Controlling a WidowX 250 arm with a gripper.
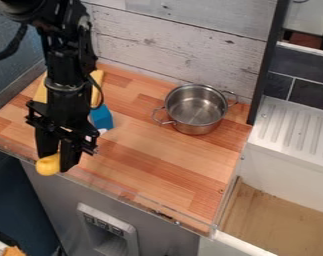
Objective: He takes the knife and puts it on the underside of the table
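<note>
Gripper (55, 159) over left part of wooden table's (153, 167) front edge, fingers closed on rounded yellow piece (47, 164) low between tips. Cannot tell whether yellow piece is part of knife, so knife's place uncertain. Blue object (102, 118) on table beside arm; yellow slab (97, 80) partly behind arm, near back left corner. Metal pot (197, 107) upright near back right corner, handles out to both sides.
</note>
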